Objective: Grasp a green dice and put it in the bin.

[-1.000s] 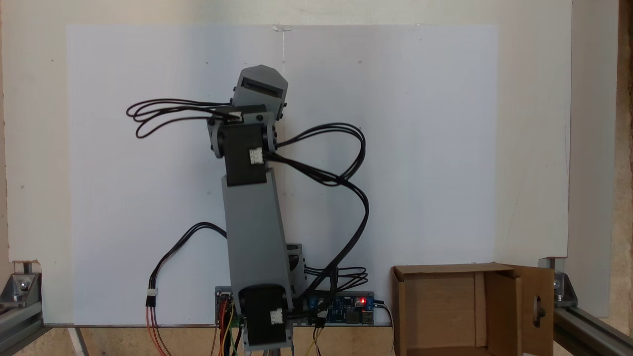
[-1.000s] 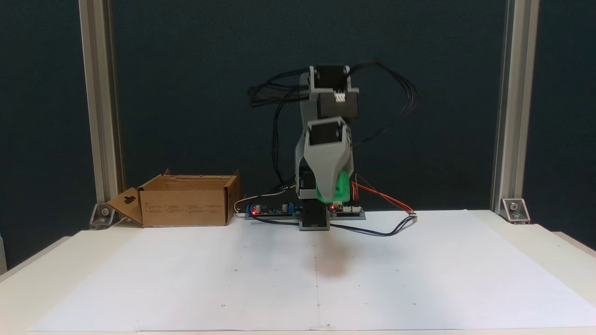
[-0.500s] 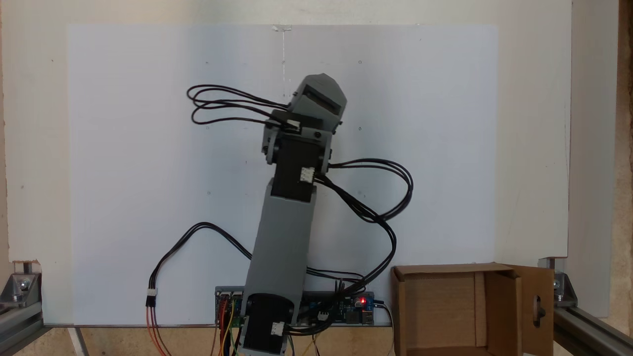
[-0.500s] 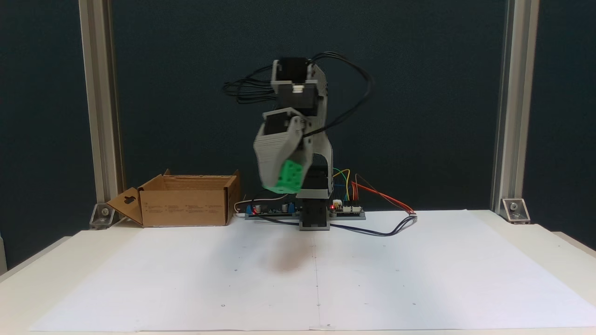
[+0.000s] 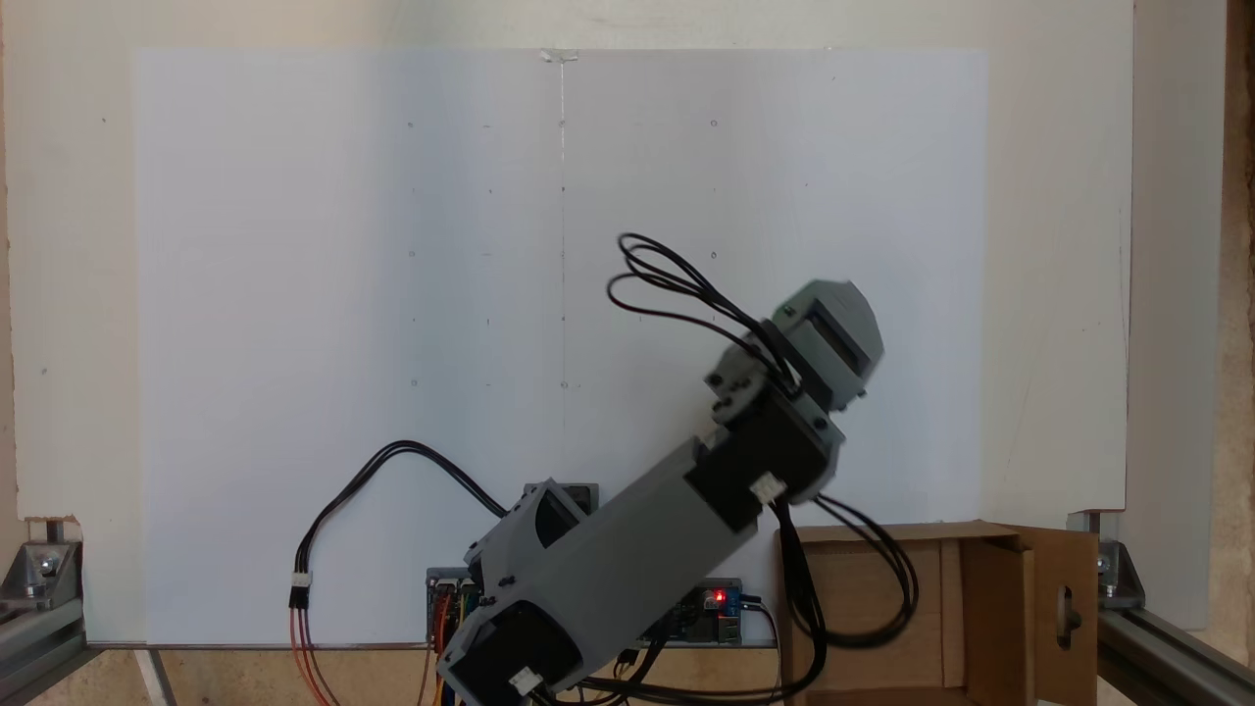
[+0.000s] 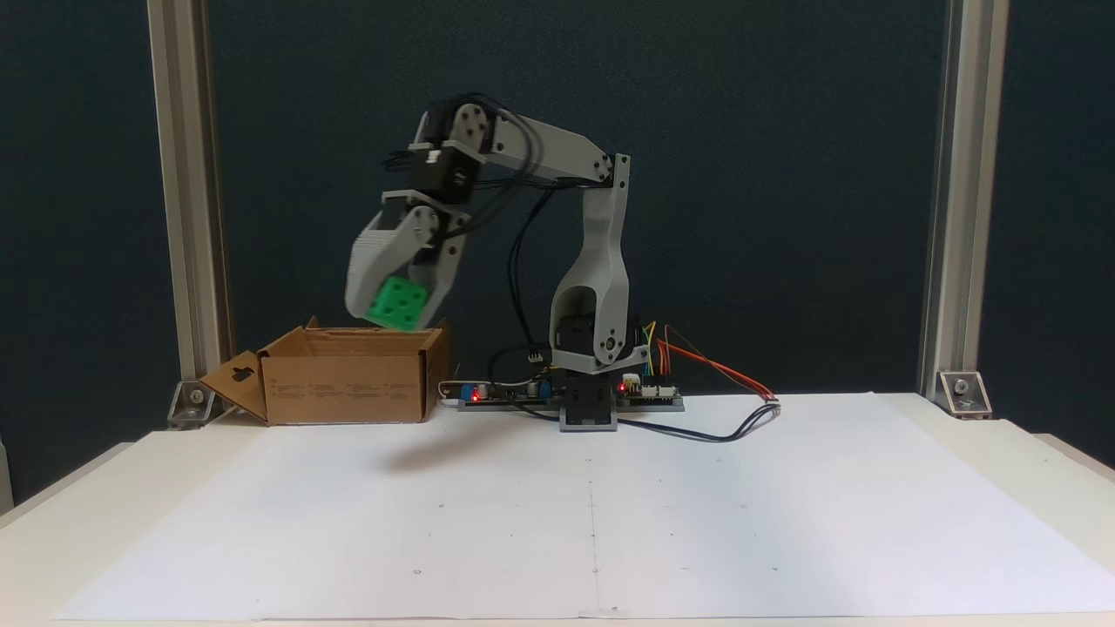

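Clamped between the two grey fingers [image 6: 370,266] of the gripper [image 6: 396,306] is the green dice [image 6: 398,304], held in the air with a five-pip face turned toward the camera in a fixed view. It hangs over the white paper, in front of the bin [image 6: 348,383] and not yet over its opening, and is not touching the cardboard. The image there is a little blurred.

Going left to right in that view: an aluminium post [image 6: 185,192] stands at the far left with a metal bracket [image 6: 190,402] at its foot; next comes the bin, its side flap with the keyhole cutout [image 6: 237,380] folded out to the left; then the gripper and dice in front of it; then the grey arm [image 6: 601,252] arching up from its base [image 6: 589,409], with circuit boards [image 6: 505,396] and coloured wires [image 6: 697,366] beside it. White paper [image 6: 592,514] covers the table in front.

From above, in a fixed view, the arm [image 5: 627,559] reaches diagonally toward the upper right, its wrist housing [image 5: 828,343] lying just past the far edge of the bin [image 5: 990,608], which sits at the lower right. Black cables [image 5: 863,588] droop over the box's opening.
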`<state>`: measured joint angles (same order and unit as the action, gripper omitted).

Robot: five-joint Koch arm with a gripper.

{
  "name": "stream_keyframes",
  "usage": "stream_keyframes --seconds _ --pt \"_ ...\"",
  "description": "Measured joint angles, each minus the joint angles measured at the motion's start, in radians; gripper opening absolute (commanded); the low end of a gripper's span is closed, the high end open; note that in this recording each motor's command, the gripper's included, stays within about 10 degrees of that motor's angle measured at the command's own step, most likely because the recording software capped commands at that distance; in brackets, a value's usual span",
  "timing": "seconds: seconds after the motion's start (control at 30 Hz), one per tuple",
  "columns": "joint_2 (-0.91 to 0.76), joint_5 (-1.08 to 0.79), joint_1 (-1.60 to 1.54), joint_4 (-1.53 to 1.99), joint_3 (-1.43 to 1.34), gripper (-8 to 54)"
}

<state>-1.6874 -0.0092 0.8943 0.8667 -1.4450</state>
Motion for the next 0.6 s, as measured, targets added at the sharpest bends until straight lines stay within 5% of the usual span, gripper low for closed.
stream_keyframes --seconds 0.6 --pt "0.072 -0.368 0.808 0.086 0.0 12.1"
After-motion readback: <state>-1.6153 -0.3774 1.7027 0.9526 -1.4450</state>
